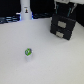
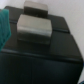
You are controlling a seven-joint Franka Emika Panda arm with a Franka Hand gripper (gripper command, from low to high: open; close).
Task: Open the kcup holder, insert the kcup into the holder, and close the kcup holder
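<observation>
At the black boxy kcup holder [image 1: 63,23], the opening step is judged in hand; claw state cannot be told, and the small green-topped whitish kcup [image 1: 28,52] is left standing apart on the white surface [image 1: 55,60].

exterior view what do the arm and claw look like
Only parts of the arm show, above the kcup holder and at the back left: white casing with black sections. Too blurry for cables or markings; the claw can just be made out over the top of the kcup holder.
</observation>
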